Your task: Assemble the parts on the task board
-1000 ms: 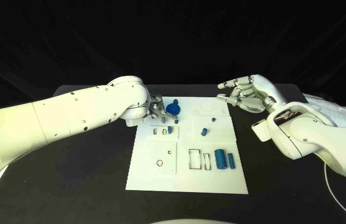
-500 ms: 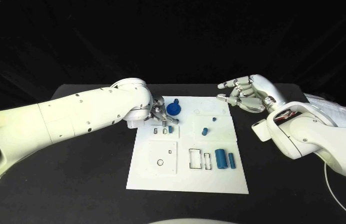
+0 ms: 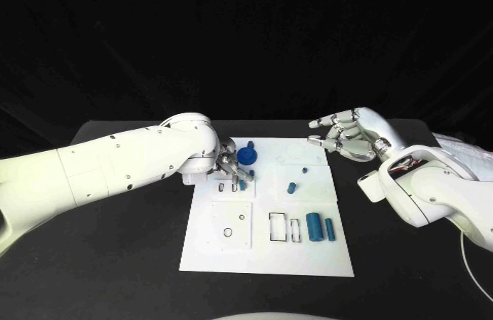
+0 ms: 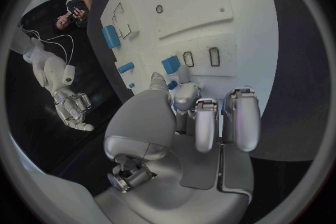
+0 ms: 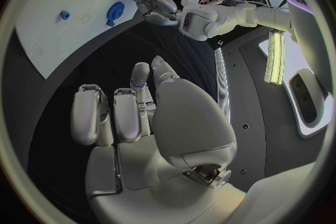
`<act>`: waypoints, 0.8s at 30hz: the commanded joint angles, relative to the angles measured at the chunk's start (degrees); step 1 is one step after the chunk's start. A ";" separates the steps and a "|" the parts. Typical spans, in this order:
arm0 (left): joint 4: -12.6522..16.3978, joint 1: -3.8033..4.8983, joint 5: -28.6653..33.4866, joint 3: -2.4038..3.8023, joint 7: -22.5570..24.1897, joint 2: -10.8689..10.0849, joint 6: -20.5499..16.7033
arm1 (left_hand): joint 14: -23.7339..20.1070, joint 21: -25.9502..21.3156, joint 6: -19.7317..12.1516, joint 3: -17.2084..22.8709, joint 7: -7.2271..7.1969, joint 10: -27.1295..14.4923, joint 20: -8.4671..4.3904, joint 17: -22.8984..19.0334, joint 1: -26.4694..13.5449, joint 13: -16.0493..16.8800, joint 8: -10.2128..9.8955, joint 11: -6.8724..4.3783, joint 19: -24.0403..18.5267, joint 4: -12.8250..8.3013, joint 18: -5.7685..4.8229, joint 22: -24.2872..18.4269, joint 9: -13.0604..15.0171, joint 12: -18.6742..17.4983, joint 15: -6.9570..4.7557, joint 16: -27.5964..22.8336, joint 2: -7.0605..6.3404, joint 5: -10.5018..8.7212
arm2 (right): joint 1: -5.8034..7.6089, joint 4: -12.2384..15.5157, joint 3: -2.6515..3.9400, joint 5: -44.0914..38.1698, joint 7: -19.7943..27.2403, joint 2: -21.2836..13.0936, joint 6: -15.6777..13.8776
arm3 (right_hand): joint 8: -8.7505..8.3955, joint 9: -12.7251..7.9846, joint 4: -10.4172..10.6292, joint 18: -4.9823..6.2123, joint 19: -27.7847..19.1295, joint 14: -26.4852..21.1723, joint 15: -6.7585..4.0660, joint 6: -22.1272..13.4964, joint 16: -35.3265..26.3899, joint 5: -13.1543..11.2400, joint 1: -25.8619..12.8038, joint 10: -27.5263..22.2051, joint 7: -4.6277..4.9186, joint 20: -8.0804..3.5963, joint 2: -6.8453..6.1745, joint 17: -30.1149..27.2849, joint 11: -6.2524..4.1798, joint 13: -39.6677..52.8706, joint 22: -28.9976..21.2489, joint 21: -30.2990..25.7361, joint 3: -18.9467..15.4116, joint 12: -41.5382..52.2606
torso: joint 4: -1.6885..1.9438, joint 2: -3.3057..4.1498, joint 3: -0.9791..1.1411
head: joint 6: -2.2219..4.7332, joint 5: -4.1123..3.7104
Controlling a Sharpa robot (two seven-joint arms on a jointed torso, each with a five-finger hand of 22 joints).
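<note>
The white board (image 3: 267, 249) lies mid-desk (image 3: 113, 249), dark open desk on every side. My left hand (image 3: 230, 166) hangs over the board's far left edge, fingers (image 4: 241, 117) pointed down, above a small blue part (image 4: 171, 64) beside two slots. My right hand (image 3: 349, 137) hovers off the far right corner, fingers curled, holding nothing.

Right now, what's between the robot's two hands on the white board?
In the head view, between the left hand and right hand lie the round blue part and two small blue pegs.
</note>
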 commanded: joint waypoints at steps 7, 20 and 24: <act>0.18 -0.02 -0.23 0.02 -0.09 0.15 2.22 | 6.03 0.19 -0.46 -0.04 -0.08 0.48 0.03 15.09 0.56 0.13 0.29 0.11 0.67 -0.27 -1.18 4.22 0.13 0.36 -0.18 0.17 -0.15 0.06 | -0.09 -0.10 0.02 -0.69 -0.34 0.31 1.32 | -0.15 0.02 0.00 0.57 -0.43 1.64 0.10 -0.14 -0.32 0.56 0.63 -0.32 0.33 0.00 0.24 -0.08 0.03 -0.21 0.03 -0.30 -0.44 -0.42 | 0.04 0.06 -0.01 | -0.09 -0.14; -0.08 -0.17 -0.23 0.03 -0.09 0.57 2.63 | 6.03 0.25 -0.45 0.14 -0.11 0.68 0.09 15.09 1.25 0.45 0.48 0.10 0.72 -0.45 -1.20 4.36 0.71 0.58 -0.16 0.17 0.01 0.06 | -0.14 -0.12 0.02 -0.69 -0.35 0.48 1.63 | -0.15 0.02 0.01 0.58 -0.46 1.62 0.10 -0.15 -0.45 0.66 0.65 -0.36 0.33 0.00 0.25 -0.22 0.03 -0.34 -0.03 -0.34 -0.45 -0.58 | 0.04 0.06 -0.02 | -0.29 -0.18; -0.10 -0.22 -0.17 0.03 -0.07 0.61 2.99 | 6.03 0.28 -0.56 0.34 -0.12 0.69 0.11 15.09 2.01 0.52 0.56 0.10 0.74 -0.78 -1.20 4.45 1.18 0.59 -0.15 0.17 0.06 0.07 | -0.15 -0.17 0.02 -0.69 -0.36 0.53 1.70 | -0.15 0.02 0.01 0.58 -0.46 1.62 0.10 -0.15 -0.45 0.66 0.65 -0.36 0.33 0.00 0.25 -0.22 0.03 -0.34 -0.03 -0.34 -0.45 -0.58 | 0.02 0.06 -0.01 | -0.37 -0.16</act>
